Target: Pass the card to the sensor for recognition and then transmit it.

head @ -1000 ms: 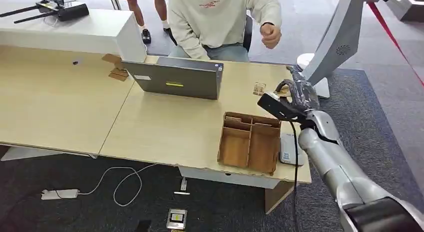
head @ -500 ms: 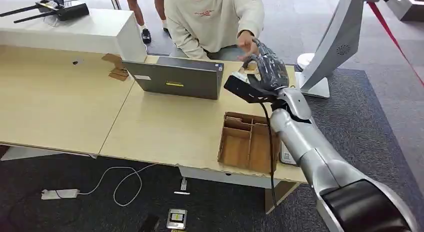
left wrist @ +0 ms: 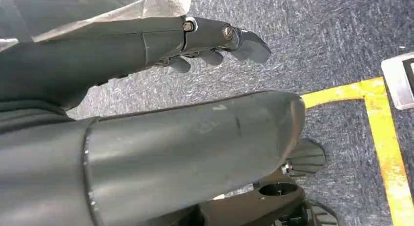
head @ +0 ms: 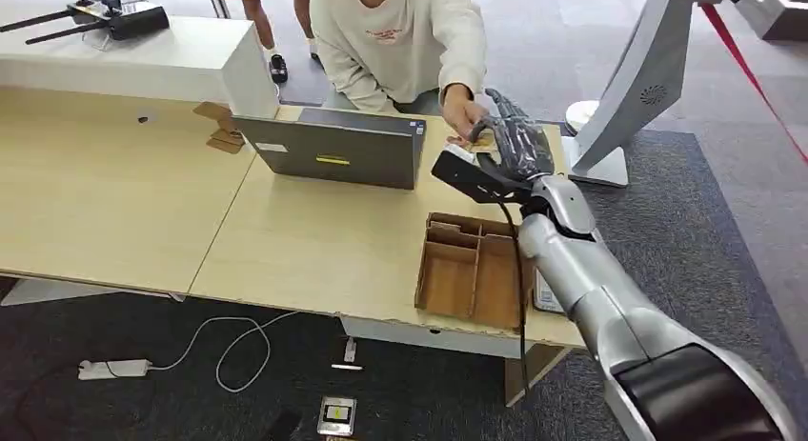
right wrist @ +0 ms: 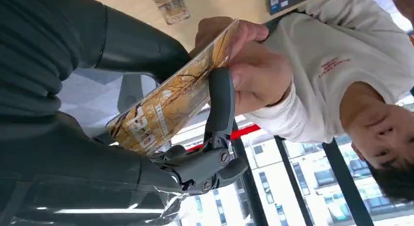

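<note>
Here, thin glossy amber card (right wrist: 168,101) between right hand (head: 515,148) fingers (right wrist: 220,105) and person's hand (right wrist: 254,72); left hand (left wrist: 146,40) fingers loose, nothing held.

- Pale wood worktop (head: 143,203) over dark grey carpet (head: 724,231).
- White cabinet (head: 143,65) at the worktop's far left corner.
- Yellow floor line (left wrist: 385,138).
- Windows (right wrist: 293,187).
</note>
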Controlling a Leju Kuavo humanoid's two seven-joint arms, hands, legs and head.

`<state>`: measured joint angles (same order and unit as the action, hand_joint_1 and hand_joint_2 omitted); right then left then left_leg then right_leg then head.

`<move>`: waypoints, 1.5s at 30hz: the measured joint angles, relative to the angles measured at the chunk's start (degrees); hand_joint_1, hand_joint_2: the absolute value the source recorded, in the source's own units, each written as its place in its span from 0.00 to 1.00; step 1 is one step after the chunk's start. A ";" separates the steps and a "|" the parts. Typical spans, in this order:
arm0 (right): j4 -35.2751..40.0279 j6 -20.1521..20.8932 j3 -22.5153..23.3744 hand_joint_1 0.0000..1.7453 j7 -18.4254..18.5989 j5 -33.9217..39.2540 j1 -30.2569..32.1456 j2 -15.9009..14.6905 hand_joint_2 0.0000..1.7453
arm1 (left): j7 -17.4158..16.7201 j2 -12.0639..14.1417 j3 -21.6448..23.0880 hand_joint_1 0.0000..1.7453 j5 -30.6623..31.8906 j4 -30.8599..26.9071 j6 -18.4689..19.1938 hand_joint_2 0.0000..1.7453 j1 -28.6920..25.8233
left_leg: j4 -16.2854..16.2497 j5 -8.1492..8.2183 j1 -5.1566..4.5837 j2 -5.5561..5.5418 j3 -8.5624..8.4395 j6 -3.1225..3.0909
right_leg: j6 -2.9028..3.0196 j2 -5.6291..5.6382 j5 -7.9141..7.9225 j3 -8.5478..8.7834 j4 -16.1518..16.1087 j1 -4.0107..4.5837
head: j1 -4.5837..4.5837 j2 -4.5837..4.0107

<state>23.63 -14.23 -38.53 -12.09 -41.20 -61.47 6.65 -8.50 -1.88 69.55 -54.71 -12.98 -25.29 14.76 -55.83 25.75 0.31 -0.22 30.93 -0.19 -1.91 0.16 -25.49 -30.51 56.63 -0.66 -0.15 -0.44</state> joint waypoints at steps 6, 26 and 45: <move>-0.83 0.77 0.00 1.00 0.79 -0.87 0.14 -1.20 1.00 | 1.82 0.04 0.66 0.00 0.81 0.00 -0.63 0.00 -0.37 | 0.00 0.00 0.00 0.00 0.01 0.00 | 0.00 0.00 0.00 0.00 0.00 0.00 | 0.00 0.00; -1.29 -3.96 2.10 0.00 -0.74 -2.38 0.49 -3.87 0.00 | 1.60 0.94 2.93 0.00 2.51 0.02 1.14 0.00 -0.52 | 0.00 0.00 0.00 0.00 0.02 0.00 | 0.00 0.00 0.00 -0.01 0.00 0.00 | 0.00 0.00; 9.09 4.63 13.68 0.00 -4.81 13.46 0.09 -9.70 1.00 | 2.54 1.14 2.62 0.00 -1.11 0.04 -1.03 0.00 -2.16 | -0.01 0.01 -0.01 -0.04 0.02 -0.01 | 0.00 -0.01 0.00 0.00 -0.03 -0.01 | 0.02 0.00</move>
<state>32.71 -9.60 -24.85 -16.90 -27.74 -61.38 -3.06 -5.97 -0.74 72.17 -55.82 -12.94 -26.32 12.60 -55.84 25.76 0.30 -0.26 30.95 -0.20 -1.91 0.14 -25.49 -30.51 56.61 -0.67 -0.13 -0.44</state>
